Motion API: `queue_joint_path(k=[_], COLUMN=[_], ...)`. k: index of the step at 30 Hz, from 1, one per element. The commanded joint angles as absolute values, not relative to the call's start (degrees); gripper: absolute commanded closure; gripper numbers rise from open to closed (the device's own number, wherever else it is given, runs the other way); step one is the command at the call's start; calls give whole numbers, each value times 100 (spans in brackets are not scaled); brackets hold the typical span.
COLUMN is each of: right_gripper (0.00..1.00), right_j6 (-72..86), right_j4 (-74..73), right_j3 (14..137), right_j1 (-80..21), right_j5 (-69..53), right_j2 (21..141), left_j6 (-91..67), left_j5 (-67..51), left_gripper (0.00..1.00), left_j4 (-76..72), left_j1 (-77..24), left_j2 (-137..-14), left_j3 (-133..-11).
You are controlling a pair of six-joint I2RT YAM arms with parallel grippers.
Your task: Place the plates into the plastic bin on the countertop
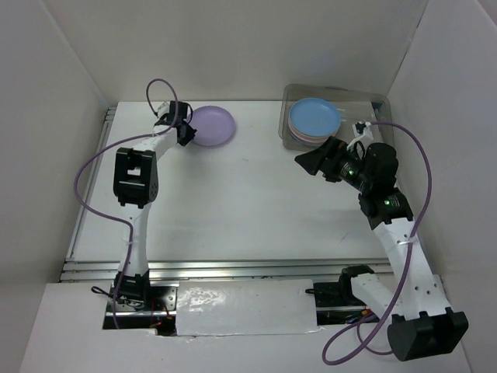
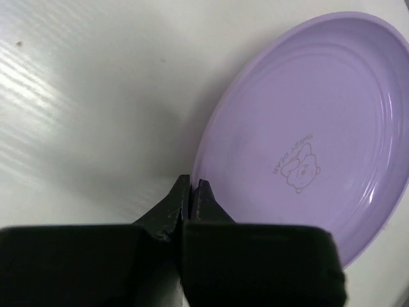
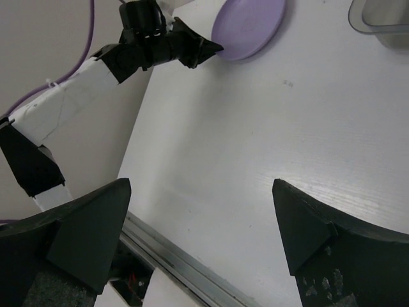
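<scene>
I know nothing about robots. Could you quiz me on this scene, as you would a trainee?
1. True or false: the right gripper is shut on a plate.
2. Which plate lies uppermost in the plastic bin? A pink, B blue, C orange.
3. Fill in: the left gripper grips the ____ of the lavender plate.
Key: 1 false, it is open. 2 B, the blue plate. 3 rim.

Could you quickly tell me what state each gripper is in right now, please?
Left gripper: closed on the lavender plate rim.
Right gripper: open, holding nothing.
</scene>
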State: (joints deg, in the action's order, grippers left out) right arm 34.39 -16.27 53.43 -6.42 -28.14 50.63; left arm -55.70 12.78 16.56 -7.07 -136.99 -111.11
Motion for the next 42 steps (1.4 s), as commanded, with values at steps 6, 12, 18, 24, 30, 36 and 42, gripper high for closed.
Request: queue_joint_path(k=[6,12,18,24,30,36,42], right_gripper=[0,0,0,37,40,94,100], right_j6=[3296,2980,2927,3050,3173,3260,3436], right_j4=[-1345,-1449,-1504,-1214,-1151,-1151,-1222], right_j3=[5369,6125,6267,5907,5871,6002,6432], right_j1=[-1071,-1879,-1977,-2153,-2232,-2276,-2101], right_j5=[-2112,-584,27,-220,-395,-387,-615], right_j2=[5791,7021,7734,7734,7901,8068,8297], left_j6=[-4616,-4342,-4404,-4298,-4280,-4298,-4568], left_j5=[1995,1891,1468,1310,1196,1169,1273], left_gripper=[100,100,100,100,100,100,49], left_j4=[1828,2374,2215,2232,2250,2267,2467], left_j1=[-1624,-2750,-3243,-3340,-3331,-3314,-3191], left_j2=[-10998,-9714,-8825,-8499,-8411,-8376,-8367], left_j3=[-9117,-8386,-7647,-7523,-7576,-7594,-7637])
